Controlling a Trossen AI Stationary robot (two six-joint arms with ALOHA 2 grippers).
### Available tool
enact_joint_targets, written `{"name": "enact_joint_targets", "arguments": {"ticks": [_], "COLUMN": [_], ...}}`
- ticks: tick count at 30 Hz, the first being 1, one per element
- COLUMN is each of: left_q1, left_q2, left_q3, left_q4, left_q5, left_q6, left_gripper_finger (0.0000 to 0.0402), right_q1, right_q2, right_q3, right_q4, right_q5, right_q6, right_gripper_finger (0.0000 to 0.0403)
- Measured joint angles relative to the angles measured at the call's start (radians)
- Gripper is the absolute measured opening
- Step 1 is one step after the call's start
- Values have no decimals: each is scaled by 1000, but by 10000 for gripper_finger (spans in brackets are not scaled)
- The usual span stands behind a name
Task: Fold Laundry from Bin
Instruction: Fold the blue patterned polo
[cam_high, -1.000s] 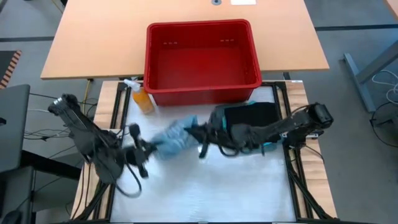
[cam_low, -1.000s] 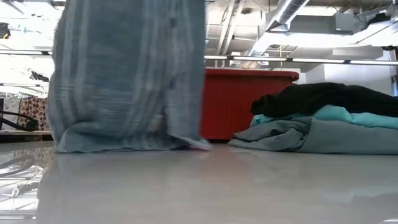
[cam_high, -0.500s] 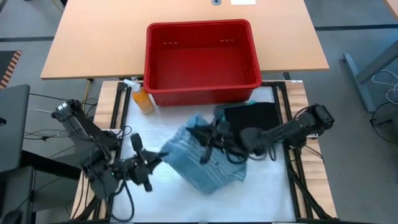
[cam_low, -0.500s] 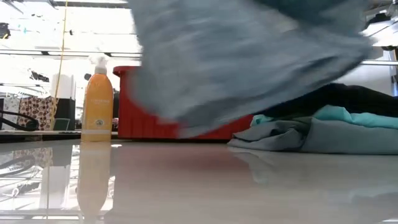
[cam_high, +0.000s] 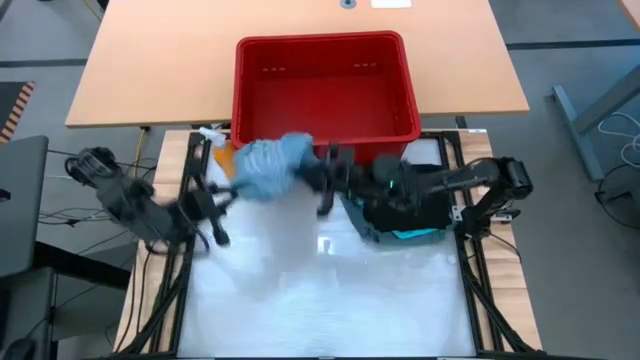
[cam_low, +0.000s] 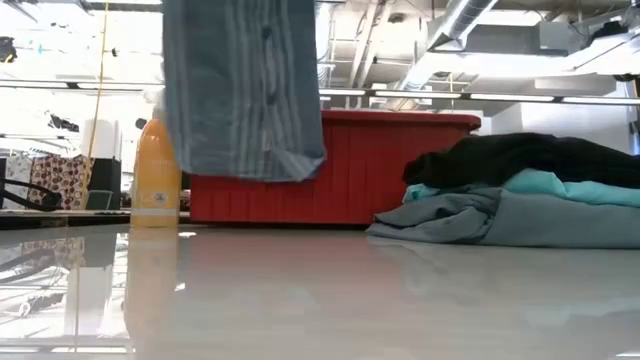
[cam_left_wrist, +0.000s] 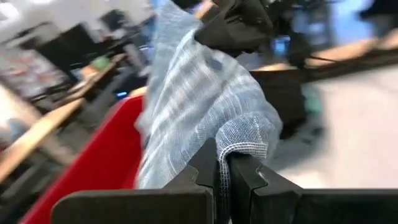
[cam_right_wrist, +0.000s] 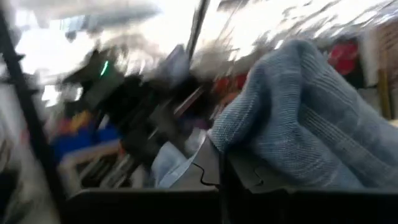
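A mottled blue-grey garment (cam_high: 268, 168) (cam_low: 245, 90) hangs bunched between my two grippers, just in front of the red bin (cam_high: 325, 90), which stands on the far table. My left gripper (cam_high: 218, 203) (cam_left_wrist: 222, 177) is shut on its left end. My right gripper (cam_high: 322, 178) (cam_right_wrist: 217, 177) is shut on its right end. In the low view the garment's lower edge (cam_low: 250, 172) hangs clear of the table. A black garment (cam_low: 520, 155), a turquoise one (cam_low: 545, 185) and a grey-green one (cam_low: 480, 220) lie stacked at the right. My left gripper pinches a bunched, hemmed edge of the garment (cam_left_wrist: 245, 146) between its two fingers, coming nearly level from the table's left. The cloth hangs below it, clear of the table. My right gripper pinches a bunched fold of the garment (cam_right_wrist: 249, 140) between its fingers, from the table's right. The cloth is lifted clear.
An orange spray bottle (cam_high: 228, 160) (cam_low: 158, 175) stands at the bin's left front corner, right behind the hanging cloth. The white work surface (cam_high: 320, 290) lies bare toward the near edge. The stack of garments (cam_high: 405, 205) lies under the right arm.
Both grippers, still shut on the garment, have risen and gone toward the far edge. The garment, whose lower end lay on the table, swung out toward the near edge. It now hangs bunched by the bin, clear of the table.
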Motion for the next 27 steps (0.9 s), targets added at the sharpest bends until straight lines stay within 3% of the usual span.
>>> {"name": "enact_joint_targets", "arguments": {"ticks": [3,6,10,13,16,20,24,27], "left_q1": [-74,-135,-232,-271,-274,-249,-217,-212], "left_q2": [35,101,246,416,587,722,751,749], "left_q3": [-96,-248,-479,-578,-572,-505,-450,-432], "left_q4": [43,171,570,968,1202,1247,1250,1247], "left_q5": [38,48,113,159,202,264,334,350], "left_q6": [-82,-200,-336,-357,-395,-428,-439,-423], "left_gripper_finger": [0,0,0,0,0,0,0,0], "right_q1": [100,222,413,551,640,696,721,737], "right_q2": [1,3,80,235,378,505,497,454], "right_q3": [-69,-221,-445,-486,-428,-351,-340,-358], "right_q4": [-33,69,312,440,585,623,621,527], "right_q5": [81,215,479,617,715,769,792,812], "right_q6": [-35,22,174,303,355,356,331,329], "right_gripper_finger": [20,20,20,20,20,36,98,142]}}
